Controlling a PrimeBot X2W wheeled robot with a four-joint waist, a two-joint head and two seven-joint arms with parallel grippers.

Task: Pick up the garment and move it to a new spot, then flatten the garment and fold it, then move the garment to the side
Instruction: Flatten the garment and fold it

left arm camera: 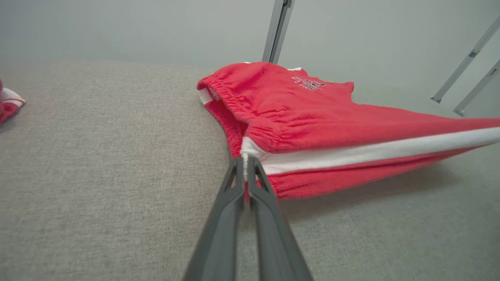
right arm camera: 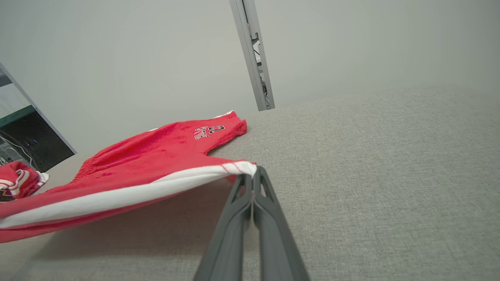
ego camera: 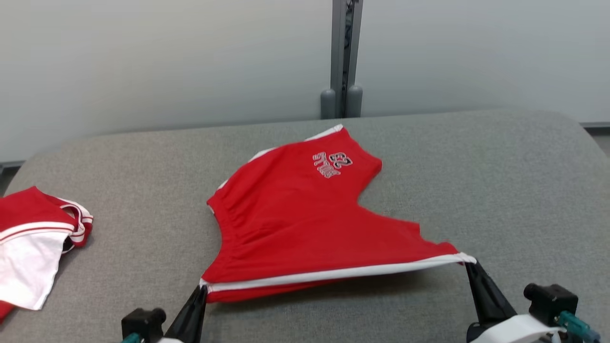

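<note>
Two dark-fingered grippers are holding a red garment [ego camera: 290,214] by its near edge above a grey fabric-covered table [ego camera: 500,181]. The left gripper [ego camera: 202,288] is pinching, jaws closed tight, the corner where the gathered waistband meets the white stripe [ego camera: 333,273]. The right gripper [ego camera: 469,265] is clamping, jaws likewise pressed together, the stripe's other end at the leg hem. Between them the stripe is running taut and slightly raised, casting a shadow on the surface beneath. The far part of the garment, bearing a black-and-white logo [ego camera: 332,165], is resting on the table near its middle. A second red-and-white garment [ego camera: 33,238] is lying crumpled at the table's left edge, well apart. A grey metal post [ego camera: 345,57] is standing against the pale wall [ego camera: 143,62] behind.
</note>
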